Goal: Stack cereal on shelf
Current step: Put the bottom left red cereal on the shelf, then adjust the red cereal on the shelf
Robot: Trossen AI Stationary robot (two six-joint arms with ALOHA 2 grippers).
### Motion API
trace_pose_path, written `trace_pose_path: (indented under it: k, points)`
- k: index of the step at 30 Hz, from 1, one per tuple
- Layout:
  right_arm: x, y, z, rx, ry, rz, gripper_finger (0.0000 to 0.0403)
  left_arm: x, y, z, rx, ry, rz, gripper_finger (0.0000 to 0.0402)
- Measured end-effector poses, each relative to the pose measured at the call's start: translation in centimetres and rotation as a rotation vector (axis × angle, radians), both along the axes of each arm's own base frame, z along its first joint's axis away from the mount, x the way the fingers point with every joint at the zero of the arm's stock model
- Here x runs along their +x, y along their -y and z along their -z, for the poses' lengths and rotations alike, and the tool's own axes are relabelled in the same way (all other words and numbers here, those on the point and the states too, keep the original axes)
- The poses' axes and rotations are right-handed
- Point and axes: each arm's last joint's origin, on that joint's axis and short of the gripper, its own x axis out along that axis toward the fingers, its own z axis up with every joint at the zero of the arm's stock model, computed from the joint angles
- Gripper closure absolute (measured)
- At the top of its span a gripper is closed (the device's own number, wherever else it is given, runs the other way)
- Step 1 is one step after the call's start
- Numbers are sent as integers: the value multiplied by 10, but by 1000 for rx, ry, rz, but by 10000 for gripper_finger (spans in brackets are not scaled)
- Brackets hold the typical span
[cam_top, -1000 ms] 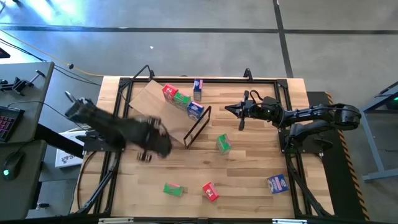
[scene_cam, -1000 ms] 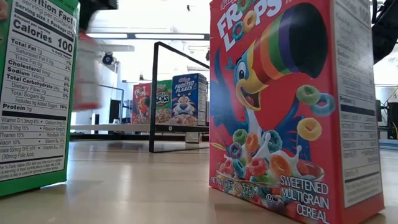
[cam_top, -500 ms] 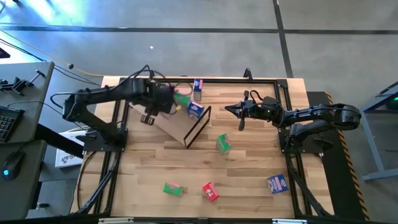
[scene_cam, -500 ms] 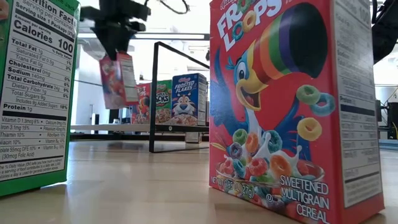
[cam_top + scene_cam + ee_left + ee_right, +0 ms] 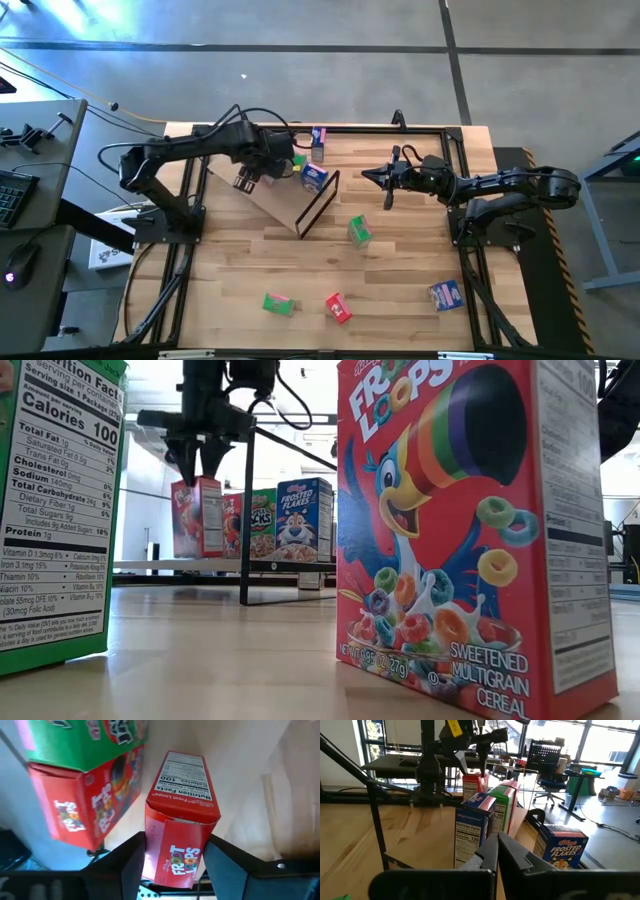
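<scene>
A small red cereal box (image 5: 180, 835) stands upright on the tan shelf panel (image 5: 275, 205), at the left end of a row of red (image 5: 232, 525), green (image 5: 262, 523) and blue (image 5: 304, 518) boxes. My left gripper (image 5: 203, 470) hangs over it, pointing steeply down, with one finger on either side of the box's top end. The shelf's dark frame (image 5: 320, 200) rises at its right end. My right gripper (image 5: 386, 180) waits shut and level to the right of the shelf, with nothing in it. My left gripper comes from above, a finger (image 5: 132, 865) at each side of the red box's top end (image 5: 165, 840). Whether the fingers touch it, I cannot tell. The box's bottom end rests on the shelf panel, and it stands upright.
Loose boxes lie on the striped tabletop: a green one (image 5: 359, 231) near the frame, a green (image 5: 279, 303) and a red (image 5: 338, 307) at the near edge, a blue one (image 5: 446, 295) near right, and a blue one (image 5: 318, 140) at the far edge.
My left gripper has swung from the table's left side toward the far edge and over the shelf, carrying the red box. Half a second ago the box hung tilted below the fingers; now it stands upright on the shelf beside the row.
</scene>
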Motion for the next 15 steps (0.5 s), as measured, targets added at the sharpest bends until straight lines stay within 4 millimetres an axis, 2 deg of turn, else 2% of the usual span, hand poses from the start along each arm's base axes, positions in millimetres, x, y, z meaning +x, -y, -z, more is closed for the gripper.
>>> trace_pose_path:
  k: [7,15]
  points:
    - [0,0,0,-4,-1,0,403,0,-1,-1,26,15,-21,198]
    - [0,0,0,-4,-1,0,403,-1,-1,-1,47,0,-31,195]
